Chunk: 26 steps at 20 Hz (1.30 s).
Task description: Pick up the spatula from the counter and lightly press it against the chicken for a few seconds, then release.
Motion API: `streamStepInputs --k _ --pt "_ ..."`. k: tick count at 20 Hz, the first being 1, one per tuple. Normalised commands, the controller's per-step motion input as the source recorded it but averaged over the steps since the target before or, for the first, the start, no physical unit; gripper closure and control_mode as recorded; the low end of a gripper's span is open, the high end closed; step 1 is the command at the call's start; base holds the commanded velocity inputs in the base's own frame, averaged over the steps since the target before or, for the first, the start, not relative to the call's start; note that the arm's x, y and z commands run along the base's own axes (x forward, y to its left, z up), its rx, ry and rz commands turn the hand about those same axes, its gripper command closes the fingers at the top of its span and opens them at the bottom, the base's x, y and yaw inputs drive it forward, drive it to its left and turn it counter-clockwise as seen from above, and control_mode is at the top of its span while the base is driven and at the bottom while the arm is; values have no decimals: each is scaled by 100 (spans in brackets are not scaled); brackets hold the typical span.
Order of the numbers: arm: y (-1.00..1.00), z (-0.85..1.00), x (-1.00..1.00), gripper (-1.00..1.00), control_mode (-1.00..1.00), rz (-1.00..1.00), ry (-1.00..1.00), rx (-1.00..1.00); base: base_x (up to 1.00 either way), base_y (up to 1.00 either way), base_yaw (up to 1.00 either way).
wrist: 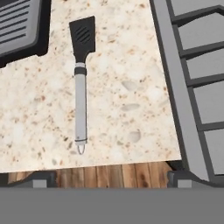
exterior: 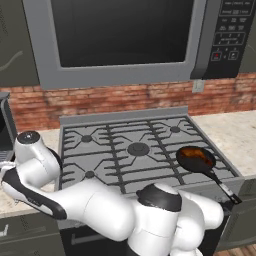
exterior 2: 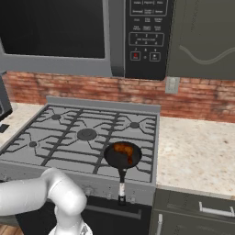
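A spatula [wrist: 80,100] with a black slotted blade and a grey handle lies flat on the speckled counter [wrist: 127,65], its blade pointing to the top of the hand view. My gripper [wrist: 111,180] hovers above the counter's front edge, open wide, with nothing between its fingertips [wrist: 36,179]; the handle's ring end lies just ahead of them. A dark frying pan [exterior: 196,158] holding browned chicken [exterior: 192,153] sits on the stove's front right burner. In the right base view the pan [exterior 2: 122,155] with the chicken [exterior 2: 124,149] has its handle sticking out over the stove front.
The stove [exterior: 130,145] with its grey grates borders the counter along the stove edge [wrist: 173,87]. A dark appliance [wrist: 19,26] stands near the spatula's blade. A microwave [exterior: 120,35] hangs above the stove. Wooden floor [wrist: 109,175] shows below the counter edge.
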Motion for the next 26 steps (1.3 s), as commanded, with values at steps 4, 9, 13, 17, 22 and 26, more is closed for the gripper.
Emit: streamStepInputs --k 4,9,13,17,22,26 --pt "13 -13 10 -100 -100 0 0 -2 0 0 0" --pt "10 -14 6 -100 -100 0 0 -3 0 0 0" --pt "1 -12 3 -100 -100 0 0 -2 0 0 0" --pt "1 -11 7 -100 -100 0 0 -1 0 0 0" --pt "4 -11 11 -100 -100 0 0 -1 0 0 0" --pt "9 -13 14 -100 -100 0 0 0 0 0 0"
